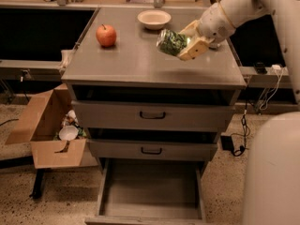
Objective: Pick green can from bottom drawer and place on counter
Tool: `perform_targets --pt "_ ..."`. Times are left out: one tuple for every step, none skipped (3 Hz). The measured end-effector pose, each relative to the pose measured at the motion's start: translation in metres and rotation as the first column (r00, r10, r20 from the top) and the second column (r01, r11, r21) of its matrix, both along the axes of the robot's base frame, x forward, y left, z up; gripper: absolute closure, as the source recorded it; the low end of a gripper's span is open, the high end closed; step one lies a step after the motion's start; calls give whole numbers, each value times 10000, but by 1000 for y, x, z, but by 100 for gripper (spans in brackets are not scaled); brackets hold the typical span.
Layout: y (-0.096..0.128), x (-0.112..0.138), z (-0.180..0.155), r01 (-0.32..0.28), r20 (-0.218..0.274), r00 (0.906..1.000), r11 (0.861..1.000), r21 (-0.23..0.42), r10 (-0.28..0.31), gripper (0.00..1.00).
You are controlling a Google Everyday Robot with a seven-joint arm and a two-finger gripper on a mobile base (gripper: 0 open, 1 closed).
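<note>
We see the end effector [184, 42] over the right rear part of the grey surface [136, 67], reaching in from the upper right on a pale arm [243, 6]. It is closed on the green can [171, 42]: one tan finger lies along the top of the can and the other along its underside. The can is held tipped over, almost on its side, with one shiny silver end facing left and its dark green label turned towards us. It is just in front of and to the right of a shallow pale bowl [154, 18]. Its lower edge hangs well above the surface.

A red apple [106, 35] stands on the left half of the surface, well apart from the can and the bowl.

Below the surface we see two closed grey drawers, an upper one [112, 116] and a lower one [117, 150], each with a black handle. Under them the bottom drawer [150, 186] is pulled out towards us, and its flat grey floor is in plain view.

To the left of the cabinet an open cardboard box [47, 142] rests on the speckled floor with some pale items inside. A dark cable [243, 125] hangs down on the right side, and part of the robot's pale body [274, 172] fills the lower right corner.
</note>
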State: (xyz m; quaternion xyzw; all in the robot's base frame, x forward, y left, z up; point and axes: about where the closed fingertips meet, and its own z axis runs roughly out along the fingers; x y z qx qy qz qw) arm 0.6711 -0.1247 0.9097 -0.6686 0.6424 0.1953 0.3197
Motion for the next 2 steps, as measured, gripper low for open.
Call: perform_targets --pt "11 32 -10 478 -316 9984 9988 67 -475 100" --pt "14 57 -21 1225 -617 9906 9925 12 -1222 82"
